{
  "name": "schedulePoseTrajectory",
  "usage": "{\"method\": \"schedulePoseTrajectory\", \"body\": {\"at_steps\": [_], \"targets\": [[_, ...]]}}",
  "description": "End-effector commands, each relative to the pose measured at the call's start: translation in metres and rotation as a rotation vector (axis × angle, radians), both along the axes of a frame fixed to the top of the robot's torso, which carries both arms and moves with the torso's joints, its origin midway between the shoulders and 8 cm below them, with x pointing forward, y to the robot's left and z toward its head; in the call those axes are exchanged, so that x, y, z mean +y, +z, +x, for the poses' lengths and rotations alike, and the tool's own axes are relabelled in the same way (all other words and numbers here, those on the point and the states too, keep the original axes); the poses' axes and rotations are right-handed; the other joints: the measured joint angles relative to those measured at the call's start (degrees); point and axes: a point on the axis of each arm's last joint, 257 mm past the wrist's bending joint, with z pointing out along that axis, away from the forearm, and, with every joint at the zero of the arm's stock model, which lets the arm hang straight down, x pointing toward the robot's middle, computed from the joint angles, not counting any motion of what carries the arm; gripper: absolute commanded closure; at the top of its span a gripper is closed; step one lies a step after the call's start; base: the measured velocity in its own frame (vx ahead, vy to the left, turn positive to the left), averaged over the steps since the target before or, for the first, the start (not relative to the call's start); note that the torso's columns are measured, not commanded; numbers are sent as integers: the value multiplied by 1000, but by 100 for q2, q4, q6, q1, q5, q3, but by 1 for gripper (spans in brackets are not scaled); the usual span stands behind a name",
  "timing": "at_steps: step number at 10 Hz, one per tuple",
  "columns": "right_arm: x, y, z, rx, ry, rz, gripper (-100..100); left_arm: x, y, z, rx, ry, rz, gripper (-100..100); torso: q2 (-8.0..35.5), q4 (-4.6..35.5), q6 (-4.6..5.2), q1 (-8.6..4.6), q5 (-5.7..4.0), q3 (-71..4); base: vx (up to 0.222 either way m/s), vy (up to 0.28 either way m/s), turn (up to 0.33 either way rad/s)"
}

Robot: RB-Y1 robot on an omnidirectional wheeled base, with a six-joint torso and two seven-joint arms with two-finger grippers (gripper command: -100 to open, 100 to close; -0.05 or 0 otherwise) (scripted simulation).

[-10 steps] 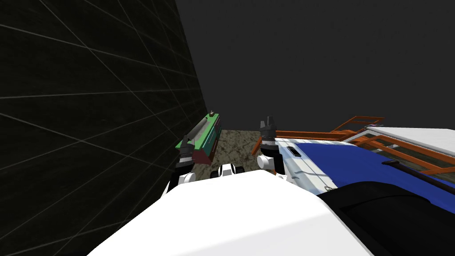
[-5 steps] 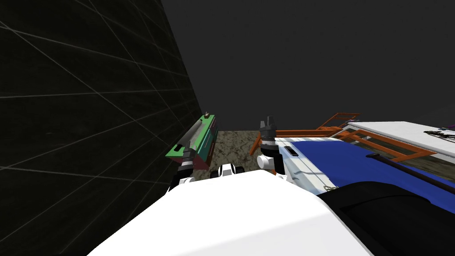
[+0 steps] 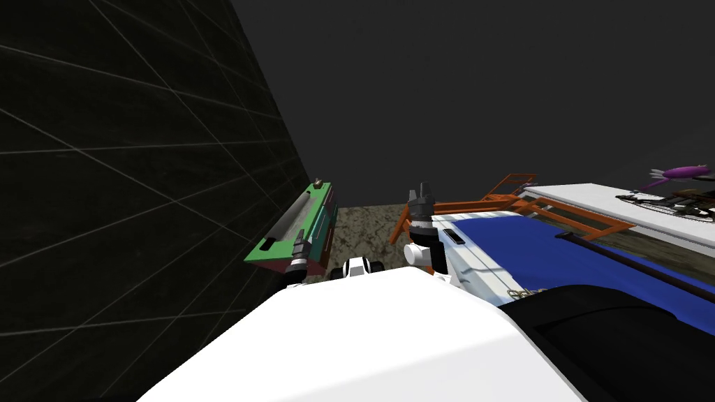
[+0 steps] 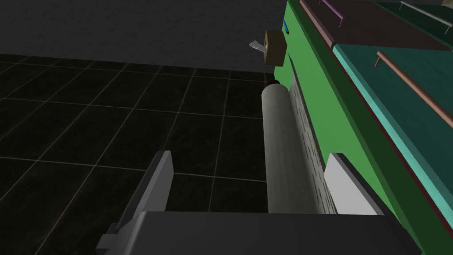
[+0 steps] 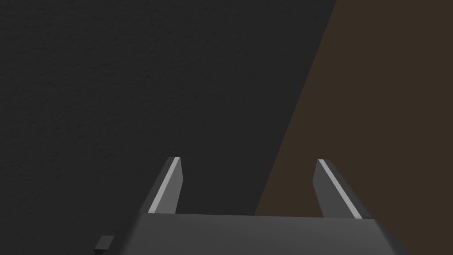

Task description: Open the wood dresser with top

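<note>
The dresser [image 3: 322,227] stands against the dark tiled wall at my left. It has a green top [image 4: 327,102], and its teal and maroon drawer fronts [image 4: 411,102] carry thin bar handles. A grey roll [image 4: 283,150] and a small brown box [image 4: 274,46] lie on the top. My left gripper [image 3: 300,242] hangs at the dresser's near end, open [image 4: 252,183], looking along the top with the roll beyond its fingers. Further right, my right gripper [image 3: 422,192] is raised beside the bed and stands open [image 5: 250,186] with nothing between its fingers.
A bed with a blue cover [image 3: 558,258] and an orange frame [image 3: 558,209] lies close on my right. Behind it stands a white table [image 3: 600,199] with a purple thing [image 3: 681,171] on it. Mottled brown floor [image 3: 363,223] runs between dresser and bed.
My view has swung, so the dresser sits further left and more of the white table shows. My left gripper has sunk lower beside the dresser's near end. The right gripper holds its place.
</note>
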Motion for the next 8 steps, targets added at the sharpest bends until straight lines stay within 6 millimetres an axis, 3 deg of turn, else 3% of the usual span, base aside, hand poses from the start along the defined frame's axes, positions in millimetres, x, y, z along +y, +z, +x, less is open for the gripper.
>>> {"method": "schedulePoseTrajectory", "body": {"at_steps": [1,2,3,4,6,7,8], "targets": [[0,0,0,0,0,0,0,14,-49,-15,118,13,-40,-100,-4,-2,-2,3,0,-4,114,7,-212],[0,0,0,0,0,0,0,14,-49,-15,118,13,-40,-100,-3,-2,-2,-1,0,-3,78,13,-31],[0,0,0,0,0,0,0,17,-68,-23,164,19,-54,-100,10,2,-5,1,-1,4,68,26,-100],[0,0,0,0,0,0,0,17,-68,-23,164,19,-54,-100,15,4,-1,5,1,8,48,18,-68],[0,0,0,0,0,0,0,26,-104,-39,253,29,-78,-100,9,2,-1,-5,-2,5,74,9,-175],[0,0,0,0,0,0,0,26,-107,-41,259,31,-77,-100,-5,-1,0,0,-1,-3,75,23,-75],[0,0,0,0,0,0,0,31,-125,-50,305,37,-86,-100,-1,-2,-4,2,0,-3,63,19,-113]]}}
